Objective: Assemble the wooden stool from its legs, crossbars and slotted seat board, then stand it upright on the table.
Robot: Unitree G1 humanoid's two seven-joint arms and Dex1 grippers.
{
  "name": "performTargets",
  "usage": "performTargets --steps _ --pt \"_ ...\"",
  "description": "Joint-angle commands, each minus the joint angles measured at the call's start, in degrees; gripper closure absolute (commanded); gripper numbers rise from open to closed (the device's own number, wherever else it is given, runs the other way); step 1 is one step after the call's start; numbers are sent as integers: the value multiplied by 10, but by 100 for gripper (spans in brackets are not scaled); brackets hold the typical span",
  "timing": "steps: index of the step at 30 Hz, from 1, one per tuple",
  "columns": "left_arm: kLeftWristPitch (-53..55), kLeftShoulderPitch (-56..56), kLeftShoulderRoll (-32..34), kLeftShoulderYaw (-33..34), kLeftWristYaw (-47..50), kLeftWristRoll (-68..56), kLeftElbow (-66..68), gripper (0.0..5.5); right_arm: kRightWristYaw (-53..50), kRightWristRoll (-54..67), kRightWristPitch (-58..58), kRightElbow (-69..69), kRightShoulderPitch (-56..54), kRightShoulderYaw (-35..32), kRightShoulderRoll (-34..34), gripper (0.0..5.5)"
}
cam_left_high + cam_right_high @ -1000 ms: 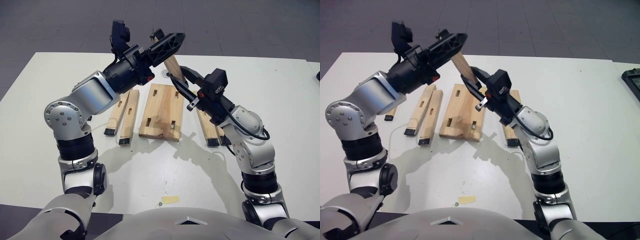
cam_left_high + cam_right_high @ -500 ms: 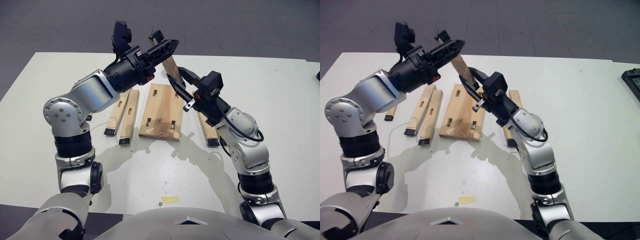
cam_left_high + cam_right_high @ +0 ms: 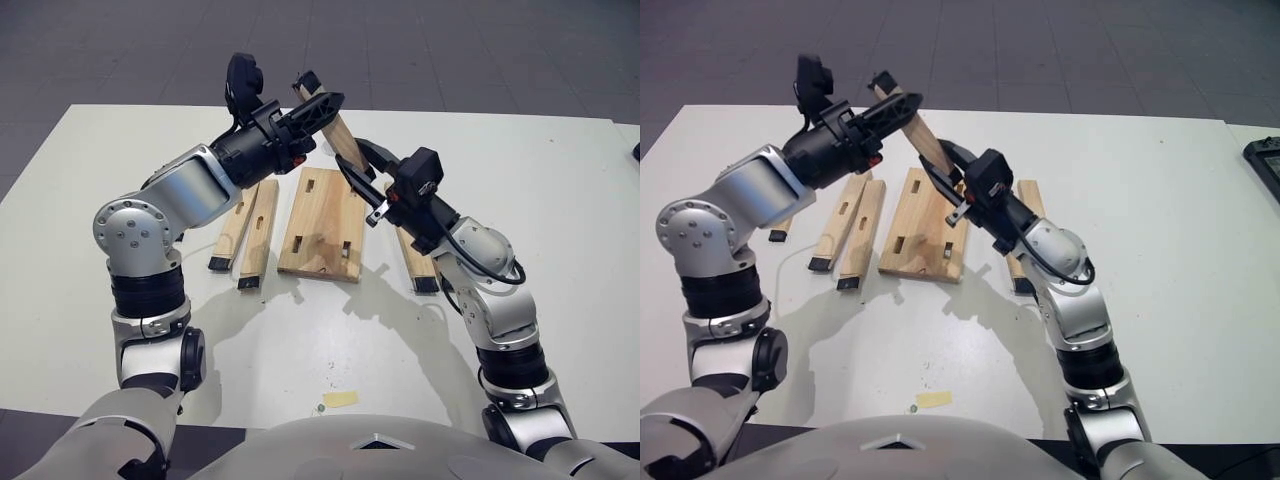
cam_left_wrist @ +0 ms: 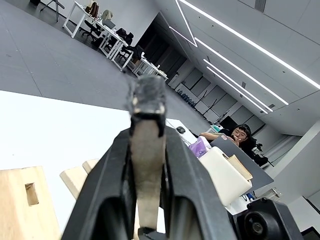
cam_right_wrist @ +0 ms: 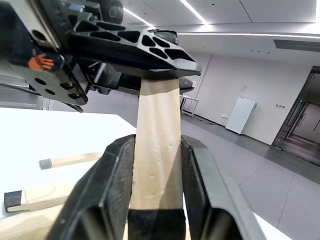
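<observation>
A wooden leg (image 3: 345,140) with a black-capped top end is held slanted in the air above the far edge of the slotted seat board (image 3: 322,222). My left gripper (image 3: 325,103) is shut on its upper part just under the cap. Lower down, my right gripper (image 3: 352,160) is shut on the same leg. In the left wrist view the leg (image 4: 148,165) sits between the two black fingers. The right wrist view shows the leg (image 5: 157,145) clamped between its fingers, with the left gripper (image 5: 145,47) across it above. The seat board lies flat on the white table (image 3: 500,150).
Two slotted wooden pieces (image 3: 250,228) with black ends lie left of the board, and another piece (image 3: 783,225) lies partly under my left arm. More pieces (image 3: 413,258) lie right of the board below my right arm. A yellow scrap (image 3: 340,399) lies near the front edge.
My left gripper has moved slightly lower and my right gripper has barely moved, with the leg between them. The leg's capped end now sits a little lower. The pieces on the table have not moved.
</observation>
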Motion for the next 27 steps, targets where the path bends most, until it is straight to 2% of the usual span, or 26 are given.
performTargets --steps 1,6,9,13,17,22,27 --pt "-16 -9 -2 -3 -20 24 -12 508 3 -31 16 28 -1 14 -15 348" --pt "-103 1 8 -19 -84 162 -46 508 6 -60 8 51 4 21 -27 264" --pt "-157 14 13 23 -90 214 -39 508 -10 -79 -22 65 20 5 -34 210" --pt "-193 111 89 26 -123 343 -63 508 -53 -83 -22 82 25 -43 -25 153" --pt "-224 216 99 35 -129 420 -69 508 -119 -69 7 88 8 -98 9 89" --pt "-320 232 53 27 -141 507 19 508 -163 -61 19 92 -3 -125 42 10" --pt "-379 225 22 1 -162 559 57 508 -163 -55 22 106 -24 -130 47 10"
